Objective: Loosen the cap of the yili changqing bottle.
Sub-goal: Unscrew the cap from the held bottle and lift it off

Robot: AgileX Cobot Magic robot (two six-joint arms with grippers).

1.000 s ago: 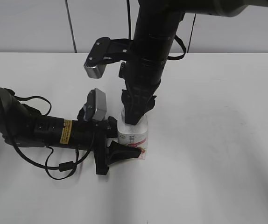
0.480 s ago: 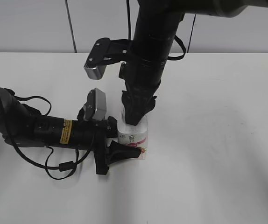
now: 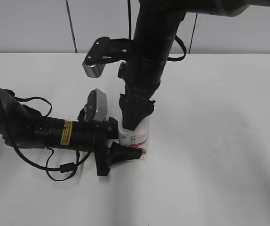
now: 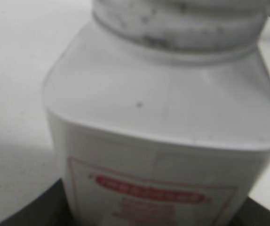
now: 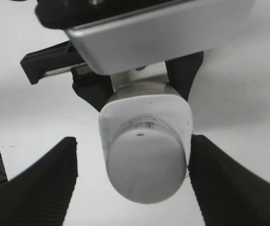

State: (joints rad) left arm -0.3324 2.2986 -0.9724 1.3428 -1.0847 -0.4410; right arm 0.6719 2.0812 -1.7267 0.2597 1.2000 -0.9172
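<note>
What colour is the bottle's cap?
White; the cap shows best in the right wrist view.

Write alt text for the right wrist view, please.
Seen from above, the white cap of the yili changqing bottle sits between the right gripper's two ribbed black fingers, which stand open and clear of it. The left gripper clamps the bottle's body on a white table.
</note>
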